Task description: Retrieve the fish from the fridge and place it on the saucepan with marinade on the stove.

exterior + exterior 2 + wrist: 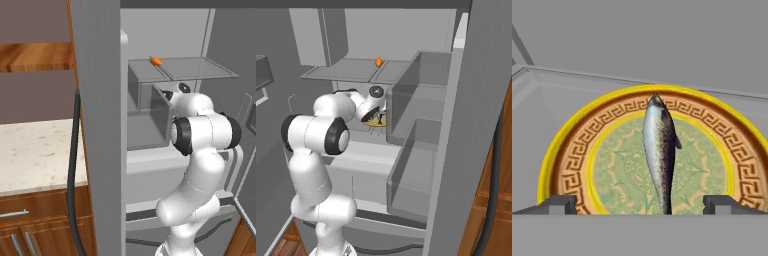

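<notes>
Fingertips spread wide, hand straddling the fish on its yellow plate — best sink lower, centred, before pinching.

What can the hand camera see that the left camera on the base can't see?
The hand view has the fish lying on a round yellow plate, between the open gripper tips. The left base view has the white arm reaching into the fridge, a small orange carrot-like item on an upper shelf, a dark curved door handle, and a pale counter. Both show the pale grey inside of the fridge.
</notes>
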{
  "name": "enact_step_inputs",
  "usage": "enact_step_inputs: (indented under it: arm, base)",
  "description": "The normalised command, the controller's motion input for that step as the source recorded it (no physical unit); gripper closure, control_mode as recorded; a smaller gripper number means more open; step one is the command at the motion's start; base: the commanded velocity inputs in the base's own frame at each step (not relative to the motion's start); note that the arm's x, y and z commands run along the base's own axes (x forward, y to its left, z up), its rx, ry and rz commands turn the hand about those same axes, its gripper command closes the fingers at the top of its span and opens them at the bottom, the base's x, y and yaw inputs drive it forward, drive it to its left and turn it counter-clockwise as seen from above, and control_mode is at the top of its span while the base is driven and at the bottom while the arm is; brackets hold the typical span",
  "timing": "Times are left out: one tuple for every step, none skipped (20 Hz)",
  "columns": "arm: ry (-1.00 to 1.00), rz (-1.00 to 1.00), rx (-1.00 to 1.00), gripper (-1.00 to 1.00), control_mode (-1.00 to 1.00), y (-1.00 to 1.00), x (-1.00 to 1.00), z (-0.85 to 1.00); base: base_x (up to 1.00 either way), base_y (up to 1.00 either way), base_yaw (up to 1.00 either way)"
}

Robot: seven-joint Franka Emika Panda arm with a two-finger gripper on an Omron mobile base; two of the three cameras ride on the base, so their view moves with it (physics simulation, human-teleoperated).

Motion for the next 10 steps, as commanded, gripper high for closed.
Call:
enact_step_inputs:
  arm:
    - [0.00,0.03,0.00,-1.00,-1.00,0.00,0.34,-0.25]
    - [0.00,0.03,0.00,-1.00,-1.00,0.00,0.34,-0.27]
    - [0.00,0.03,0.00,-1.00,-1.00,0.00,0.35,-0.25]
    - [0.00,0.02,0.00,-1.00,-1.00,0.00,0.35,-0.21]
    - [0.00,0.02,0.00,-1.00,-1.00,0.00,0.35,-0.16]
    - [0.00,0.02,0.00,-1.00,-1.00,0.00,0.34,-0.11]
    - [0.00,0.01,0.00,-1.00,-1.00,0.00,0.34,-0.09]
    - [0.01,0.01,0.00,-1.00,-1.00,0.00,0.32,-0.06]
    - [0.01,0.01,0.00,-1.00,-1.00,0.00,0.34,-0.07]
    - [0.00,0.01,0.00,-1.00,-1.00,0.00,0.34,-0.07]
  base:
    - [0.00,0.00,0.00]
    - [0.00,0.00,0.00]
    - [0.00,0.00,0.00]
    - [0.00,0.00,0.00]
    - [0.00,0.00,0.00]
    - [0.00,0.00,0.00]
    - [0.00,0.00,0.00]
    - [0.00,0.00,0.00]
    - [0.00,0.00,0.00]
    - [0.00,0.00,0.00]
